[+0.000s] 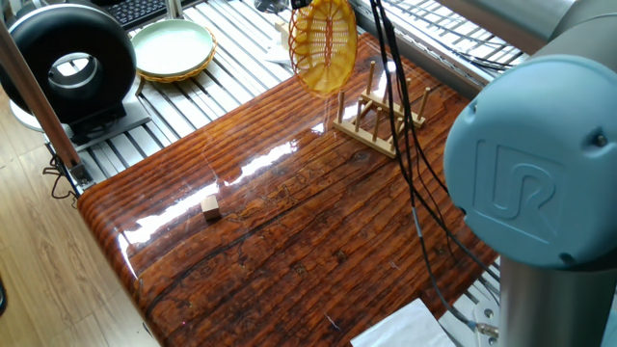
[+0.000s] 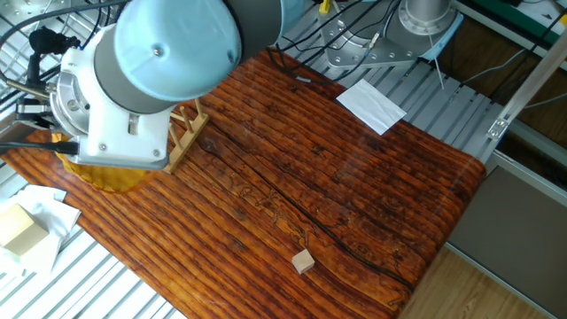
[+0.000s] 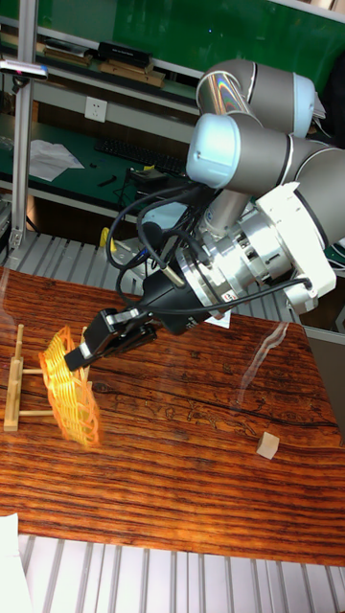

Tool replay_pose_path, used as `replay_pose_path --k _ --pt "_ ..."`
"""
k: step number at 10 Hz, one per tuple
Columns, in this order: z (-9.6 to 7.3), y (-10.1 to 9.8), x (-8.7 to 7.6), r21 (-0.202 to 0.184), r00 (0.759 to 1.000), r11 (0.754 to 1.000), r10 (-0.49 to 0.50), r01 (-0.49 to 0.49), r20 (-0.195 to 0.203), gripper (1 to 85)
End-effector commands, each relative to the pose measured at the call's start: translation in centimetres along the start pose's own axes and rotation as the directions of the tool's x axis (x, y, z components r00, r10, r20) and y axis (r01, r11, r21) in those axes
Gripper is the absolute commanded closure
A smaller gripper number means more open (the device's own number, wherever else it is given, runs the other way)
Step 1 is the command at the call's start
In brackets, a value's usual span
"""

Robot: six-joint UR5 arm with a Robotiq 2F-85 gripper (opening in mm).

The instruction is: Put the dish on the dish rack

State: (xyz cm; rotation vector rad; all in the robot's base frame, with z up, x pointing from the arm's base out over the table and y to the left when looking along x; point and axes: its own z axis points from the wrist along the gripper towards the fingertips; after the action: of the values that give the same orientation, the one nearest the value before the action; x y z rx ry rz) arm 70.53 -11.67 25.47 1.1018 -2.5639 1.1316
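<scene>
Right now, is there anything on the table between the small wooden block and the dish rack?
Nothing: one fixed view shows bare tabletop between the wooden block and dish rack.

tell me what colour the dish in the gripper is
Golden yellow woven wicker; the dish shows best in the one fixed view, held on edge near the dish rack.

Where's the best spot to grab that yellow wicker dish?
By its braided rim, where the gripper pinches it now, coming from the side away from the dish rack. The dish is thin-walled and hangs on edge, so the rim is its only slim, grippable part.
</scene>
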Motion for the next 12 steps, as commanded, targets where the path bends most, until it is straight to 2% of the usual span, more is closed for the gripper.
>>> replay_pose_path --k 1,2,3,4,5,6,7,8,9,10,11,12 --pt "-0.1 -0.3 0.2 0.011 1.000 1.000 -0.008 0.008 -0.004 84.7" --pt "-0.2 0.1 -0.1 0.002 1.000 1.000 -0.006 0.006 0.005 84.7" --pt "-0.4 1.1 -0.8 -0.024 1.000 1.000 0.001 -0.001 0.025 84.7" --pt "-0.6 1.4 -1.9 -0.020 0.999 1.000 -0.013 0.014 0.051 84.7" --pt "-0.8 1.4 -2.9 0.001 0.997 0.999 -0.035 0.035 0.075 84.7" --pt "-1.1 1.0 -3.3 0.036 0.996 0.998 -0.049 0.046 0.079 84.7" --pt "-1.2 0.3 -2.9 0.066 0.997 0.997 -0.050 0.046 0.059 84.7" --pt "-1.0 0.1 -2.0 0.071 0.999 0.997 -0.034 0.031 0.031 84.7" --pt "-0.7 0.5 -1.0 0.052 1.000 0.999 -0.003 0.003 -0.002 84.7" --pt "-0.5 1.8 0.5 0.001 0.997 0.998 0.057 -0.057 -0.058 84.7" --pt "-0.3 2.6 1.9 -0.030 0.989 0.995 0.093 -0.097 -0.114 84.7" --pt "-0.1 3.1 2.8 -0.057 0.983 0.991 0.113 -0.122 -0.143 84.7"
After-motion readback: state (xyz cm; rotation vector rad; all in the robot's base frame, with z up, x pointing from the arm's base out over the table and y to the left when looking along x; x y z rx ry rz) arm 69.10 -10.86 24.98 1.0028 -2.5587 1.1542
